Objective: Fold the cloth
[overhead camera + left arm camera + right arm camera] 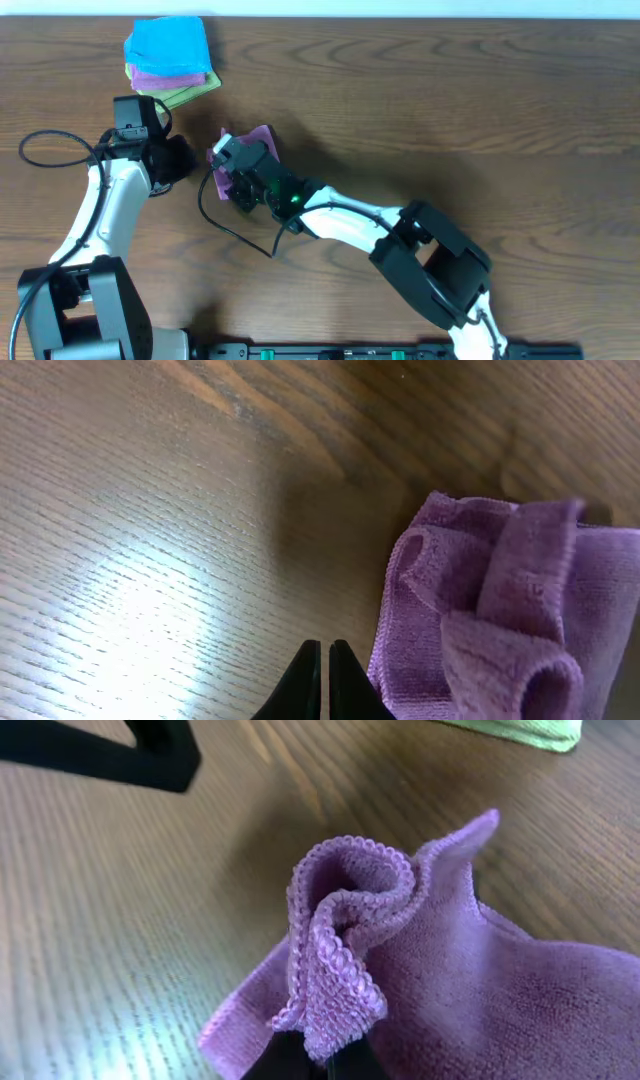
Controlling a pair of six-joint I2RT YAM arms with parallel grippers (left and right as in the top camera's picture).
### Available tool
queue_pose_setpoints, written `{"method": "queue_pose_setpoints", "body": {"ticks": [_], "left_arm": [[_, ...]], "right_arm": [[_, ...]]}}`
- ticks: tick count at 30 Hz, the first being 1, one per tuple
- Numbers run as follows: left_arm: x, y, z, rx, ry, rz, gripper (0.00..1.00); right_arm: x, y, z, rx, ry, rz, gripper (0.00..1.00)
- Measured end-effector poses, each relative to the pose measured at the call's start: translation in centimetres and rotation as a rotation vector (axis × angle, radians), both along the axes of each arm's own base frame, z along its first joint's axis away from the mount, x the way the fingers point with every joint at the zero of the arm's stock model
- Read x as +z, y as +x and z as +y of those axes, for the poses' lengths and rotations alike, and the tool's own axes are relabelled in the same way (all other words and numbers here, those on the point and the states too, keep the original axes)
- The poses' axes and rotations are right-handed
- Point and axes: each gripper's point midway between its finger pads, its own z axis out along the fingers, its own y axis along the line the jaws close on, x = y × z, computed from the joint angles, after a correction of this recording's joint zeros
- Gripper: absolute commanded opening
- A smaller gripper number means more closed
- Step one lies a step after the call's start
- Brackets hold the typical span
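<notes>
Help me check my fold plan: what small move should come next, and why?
Probably open the left claw and move it onto the near edge of the cloth. The cloth is bunched in ridges, the right claw seems to pinch just one hem, and the left claw is shut and empty over bare table beside it; spreading likely needs two grips.

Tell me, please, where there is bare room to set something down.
The wide bare table lies right of the cloth, beyond the right arm. A smaller patch lies between it and the left arm. Crowded at left: cloth stack, left gripper, right gripper.
</notes>
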Motion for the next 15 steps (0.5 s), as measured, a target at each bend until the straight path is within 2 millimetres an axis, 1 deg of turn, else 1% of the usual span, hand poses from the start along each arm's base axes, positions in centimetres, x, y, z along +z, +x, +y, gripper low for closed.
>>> {"method": "queue_pose_setpoints", "body": {"ticks": [2,3,4,6,8,9,12,15], "left_arm": [[0.0,0.0,0.0,0.000,0.000,0.000,0.06],[0.0,0.0,0.0,0.000,0.000,0.000,0.06],[0.0,0.0,0.0,0.000,0.000,0.000,0.06],[0.0,0.0,0.0,0.000,0.000,0.000,0.06],[0.0,0.0,0.0,0.000,0.000,0.000,0.06],[0.0,0.0,0.0,0.000,0.000,0.000,0.06],[0.0,0.1,0.0,0.000,0.000,-0.003,0.06],[0.1,0.2,0.1,0.001,0.001,-0.007,0.06]], "right_arm": [[-0.4,0.0,-0.1,-0.001,-0.010,0.001,0.01],[-0.6,0.0,-0.1,-0.002,-0.012,0.001,0.03],[-0.7,0.0,-0.1,-0.002,-0.014,0.002,0.09],[-0.8,0.0,-0.1,0.000,-0.016,0.000,0.32],[-0.7,0.1,-0.1,0.001,-0.015,-0.008,0.45],[-0.7,0.1,0.0,0.001,-0.015,-0.007,0.50],[-0.7,-0.3,0.2,0.012,-0.016,-0.005,0.55],[-0.8,-1.1,0.7,0.037,-0.017,0.008,0.60]]}}
